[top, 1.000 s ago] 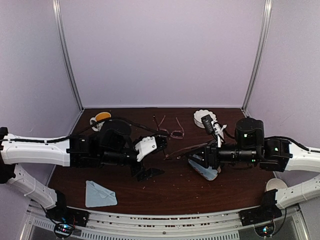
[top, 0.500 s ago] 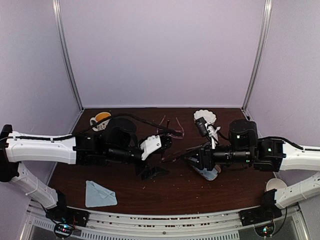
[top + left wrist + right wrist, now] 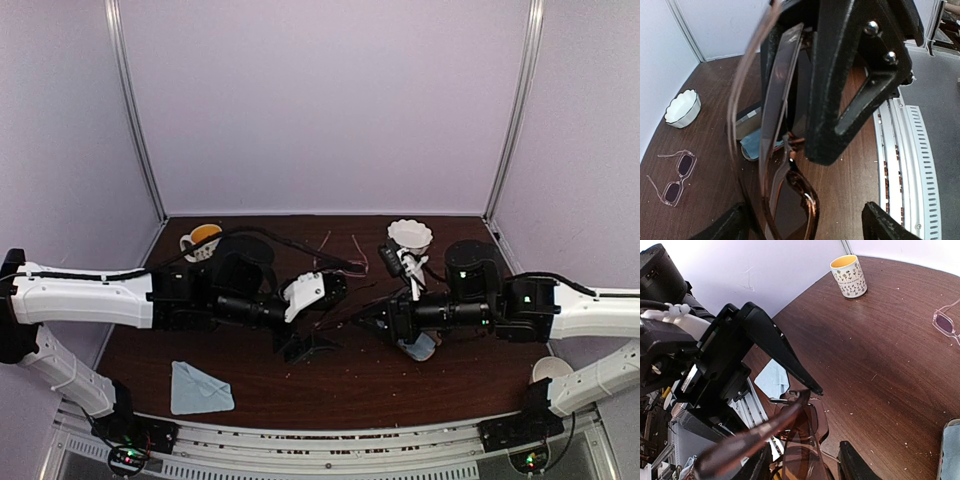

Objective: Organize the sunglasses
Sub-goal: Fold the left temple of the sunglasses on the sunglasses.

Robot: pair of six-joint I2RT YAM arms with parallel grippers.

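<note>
The dark sunglasses (image 3: 350,308) hang in the air between my two grippers above the middle of the table. My right gripper (image 3: 372,318) is shut on their front, with a brown lens (image 3: 810,432) between its fingers. My left gripper (image 3: 318,315) is open wide, its fingers (image 3: 887,225) on either side of the sunglasses (image 3: 790,195). One left finger (image 3: 782,352) has its tip at the hinge. The pink-framed glasses (image 3: 340,262) lie unfolded on the table behind; they also show in the left wrist view (image 3: 677,172) and the right wrist view (image 3: 946,322).
A white fluted bowl (image 3: 410,235) stands at the back right and a yellow-lined mug (image 3: 200,240) at the back left. A blue cloth (image 3: 200,388) lies front left. An open case with blue cloth (image 3: 420,346) lies under my right gripper. A white cup (image 3: 553,370) is far right.
My right gripper has moved left with the dark sunglasses, toward the left gripper. My left gripper has shifted slightly right. The sunglasses now sit between its open fingers.
</note>
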